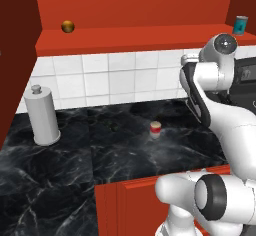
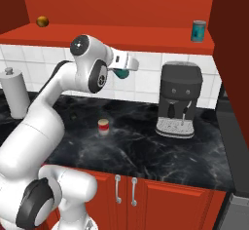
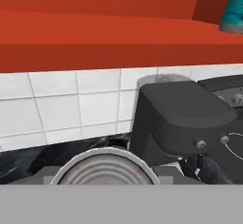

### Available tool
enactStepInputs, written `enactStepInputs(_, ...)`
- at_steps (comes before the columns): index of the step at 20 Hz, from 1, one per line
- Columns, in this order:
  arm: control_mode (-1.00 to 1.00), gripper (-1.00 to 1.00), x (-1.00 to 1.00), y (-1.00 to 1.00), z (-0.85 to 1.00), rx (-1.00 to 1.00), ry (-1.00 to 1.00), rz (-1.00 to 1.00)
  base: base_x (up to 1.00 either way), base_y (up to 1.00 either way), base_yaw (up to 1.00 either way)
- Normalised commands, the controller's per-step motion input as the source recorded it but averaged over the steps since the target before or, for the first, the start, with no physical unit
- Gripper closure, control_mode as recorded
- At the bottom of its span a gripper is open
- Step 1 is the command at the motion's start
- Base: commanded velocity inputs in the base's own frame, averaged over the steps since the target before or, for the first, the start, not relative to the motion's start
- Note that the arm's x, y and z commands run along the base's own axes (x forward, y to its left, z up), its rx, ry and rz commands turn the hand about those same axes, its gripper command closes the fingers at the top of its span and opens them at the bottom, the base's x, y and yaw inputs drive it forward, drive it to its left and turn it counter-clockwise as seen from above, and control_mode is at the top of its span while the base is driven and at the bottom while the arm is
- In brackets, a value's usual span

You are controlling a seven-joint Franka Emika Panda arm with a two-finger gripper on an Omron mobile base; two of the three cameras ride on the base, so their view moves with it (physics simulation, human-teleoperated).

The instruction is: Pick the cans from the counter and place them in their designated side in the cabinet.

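Observation:
My gripper [image 2: 122, 72] hangs in the air above the counter [image 2: 146, 146], below the cabinet's shelf board [image 2: 121, 35], and is shut on a teal can [image 2: 123, 74]. That can's silvery ringed top [image 3: 104, 169] sits low in the hand view, right at the fingers. A red-bodied can [image 1: 155, 129] [image 2: 103, 126] with a cream top stands upright on the black marble counter [image 1: 60, 170]. Another teal can [image 1: 240, 25] [image 2: 198, 30] [image 3: 233, 9] stands on the right end of the red cabinet shelf [image 1: 140, 39].
A small golden-brown ball [image 1: 68, 26] [image 2: 42, 21] rests on the shelf's left end. A tall grey cylinder with a knob [image 1: 42, 117] [image 2: 14, 95] stands at the counter's left. A dark coffee machine [image 2: 179, 100] [image 3: 180, 118] stands against the tiled wall, just beyond the gripper.

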Motion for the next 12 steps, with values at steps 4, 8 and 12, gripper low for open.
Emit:
enactStepInputs(4,-1.0,1.0,0.0,-0.08,0.29,0.0,-0.03,-0.03,0.0,0.0,0.0)
enactStepInputs(8,-1.0,1.0,0.0,-0.1,0.28,0.0,-0.07,-0.02,0.0,0.0,0.0)
enactStepInputs(12,-1.0,1.0,0.0,-0.08,0.24,0.0,-0.08,-0.02,0.0,0.0,0.0)
